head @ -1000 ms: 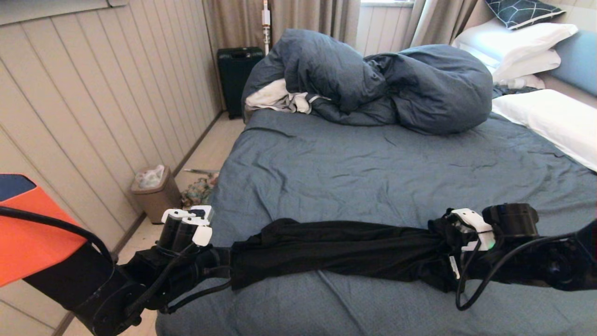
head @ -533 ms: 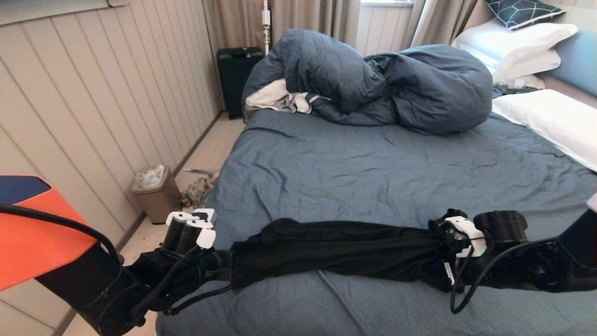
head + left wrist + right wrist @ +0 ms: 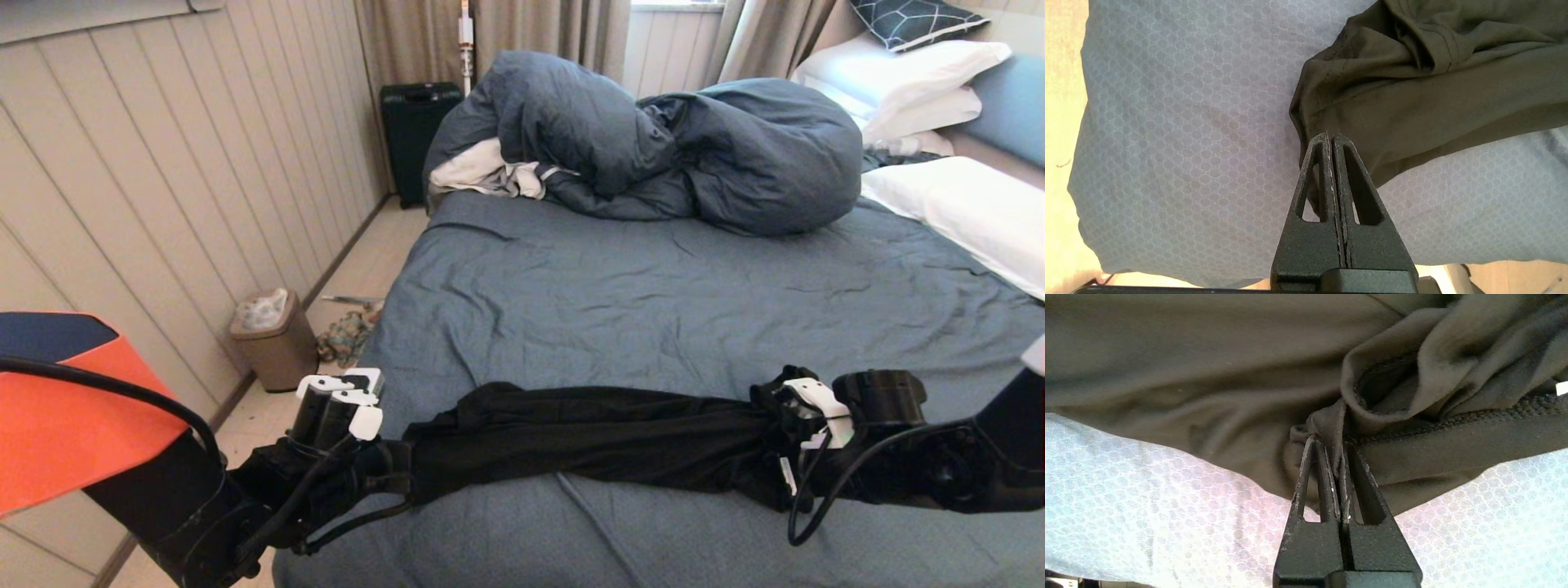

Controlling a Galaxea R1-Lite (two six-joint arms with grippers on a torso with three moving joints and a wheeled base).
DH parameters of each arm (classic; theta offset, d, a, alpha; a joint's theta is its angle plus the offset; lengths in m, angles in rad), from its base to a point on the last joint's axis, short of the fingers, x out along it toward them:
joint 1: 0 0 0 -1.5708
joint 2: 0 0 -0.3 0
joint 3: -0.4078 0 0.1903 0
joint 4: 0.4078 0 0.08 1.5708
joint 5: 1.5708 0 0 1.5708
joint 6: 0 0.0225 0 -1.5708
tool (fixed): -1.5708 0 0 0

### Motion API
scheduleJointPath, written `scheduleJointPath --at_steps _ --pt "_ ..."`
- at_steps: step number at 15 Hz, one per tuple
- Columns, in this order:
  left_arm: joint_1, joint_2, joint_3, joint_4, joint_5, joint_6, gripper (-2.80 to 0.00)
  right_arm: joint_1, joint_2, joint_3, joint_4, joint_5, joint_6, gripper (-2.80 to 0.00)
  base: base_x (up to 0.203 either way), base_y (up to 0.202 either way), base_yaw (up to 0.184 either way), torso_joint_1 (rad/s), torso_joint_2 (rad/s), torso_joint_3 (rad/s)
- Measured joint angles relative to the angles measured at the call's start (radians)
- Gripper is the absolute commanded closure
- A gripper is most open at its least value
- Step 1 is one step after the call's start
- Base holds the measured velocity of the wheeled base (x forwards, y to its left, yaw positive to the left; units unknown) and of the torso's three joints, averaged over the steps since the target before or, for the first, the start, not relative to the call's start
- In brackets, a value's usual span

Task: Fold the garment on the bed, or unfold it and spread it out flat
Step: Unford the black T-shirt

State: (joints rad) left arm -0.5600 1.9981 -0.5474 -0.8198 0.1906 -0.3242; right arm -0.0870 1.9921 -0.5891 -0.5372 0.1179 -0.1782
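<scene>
The garment (image 3: pixel 588 433) lies bunched into a long black band across the near part of the bed (image 3: pixel 653 302), stretched left to right between both arms. Left gripper (image 3: pixel 1329 141) — at the near-left edge of the bed, jaws pinched tight on the cloth's left end. Right gripper (image 3: pixel 1331 447) — at the right end, jaws clamped on a fold beside a ribbed hem. A slate-blue duvet (image 3: pixel 653 139) is heaped at the far side; white pillows (image 3: pixel 963 204) sit far right.
</scene>
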Motion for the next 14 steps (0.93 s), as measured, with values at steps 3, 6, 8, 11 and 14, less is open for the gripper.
scheduleJointPath --at_steps 3,6,8,11,14 --pt "0.0 0.003 0.0 0.0 0.001 0.0 0.0 -0.004 -0.024 -0.007 0.003 0.004 0.024 0.0 0.0 0.0 0.0 0.0 0.0 0.0" --pt "0.0 0.003 0.001 0.0 0.003 -0.001 0.0 0.001 -0.104 -0.109 0.019 -0.001 0.167 0.0 0.0 0.0 0.0 0.0 0.0 0.0" --pt "0.001 0.002 0.003 -0.001 0.003 -0.002 0.0 0.001 -0.146 -0.244 0.085 -0.026 0.248 0.0 0.0 0.0 0.0 0.0 0.0 0.0" --pt "-0.001 -0.003 0.003 0.0 0.003 -0.002 0.0 0.001 -0.206 -0.436 0.27 -0.05 0.278 0.0 0.0 0.0 0.0 0.0 0.0 0.0" --pt "-0.002 -0.007 0.004 -0.001 0.004 -0.002 0.0 0.006 -0.244 -0.554 0.347 -0.064 0.306 0.0 0.0 0.0 0.0 0.0 0.0 0.0"
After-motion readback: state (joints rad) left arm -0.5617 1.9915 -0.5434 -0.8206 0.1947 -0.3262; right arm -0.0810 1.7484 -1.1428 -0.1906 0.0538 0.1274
